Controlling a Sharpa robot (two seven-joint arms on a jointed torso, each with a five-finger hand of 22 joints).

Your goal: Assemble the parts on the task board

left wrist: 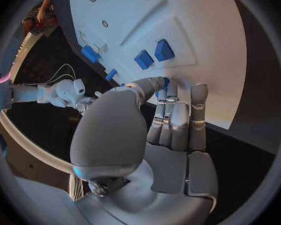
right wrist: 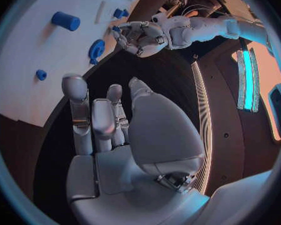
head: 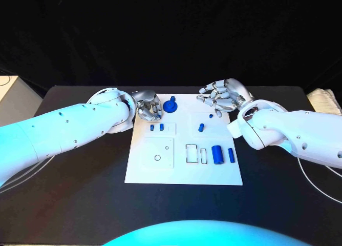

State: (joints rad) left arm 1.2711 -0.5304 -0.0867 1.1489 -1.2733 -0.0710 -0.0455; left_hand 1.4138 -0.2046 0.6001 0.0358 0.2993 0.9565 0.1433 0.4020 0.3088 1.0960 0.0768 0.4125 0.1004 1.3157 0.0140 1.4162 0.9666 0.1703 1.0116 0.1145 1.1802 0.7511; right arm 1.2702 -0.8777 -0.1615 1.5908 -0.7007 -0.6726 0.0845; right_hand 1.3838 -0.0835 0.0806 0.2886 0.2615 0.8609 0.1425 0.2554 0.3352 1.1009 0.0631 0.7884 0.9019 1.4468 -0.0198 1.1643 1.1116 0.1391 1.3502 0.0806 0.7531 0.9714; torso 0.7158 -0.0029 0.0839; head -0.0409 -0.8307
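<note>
The white task board (head: 184, 169) lies mid-table with several blue parts on it. My left hand (head: 147, 108) hovers over the board's far left corner. In the left wrist view its thumb and a finger pinch a small blue part (left wrist: 165, 81), just short of two square blue parts (left wrist: 143, 60). A round blue knob (head: 170, 106) stands right beside this hand. My right hand (head: 224, 96) hangs over the board's far right corner, its fingers (right wrist: 78, 102) apart and holding nothing.
Two blue cylinders (head: 217, 154) lie at the board's right side next to empty rectangular slots (head: 192, 153). A round recess (head: 157, 156) marks the left plate. A white box (head: 10, 97) sits at the table's left edge, and pale cloth (head: 326, 102) lies at the right.
</note>
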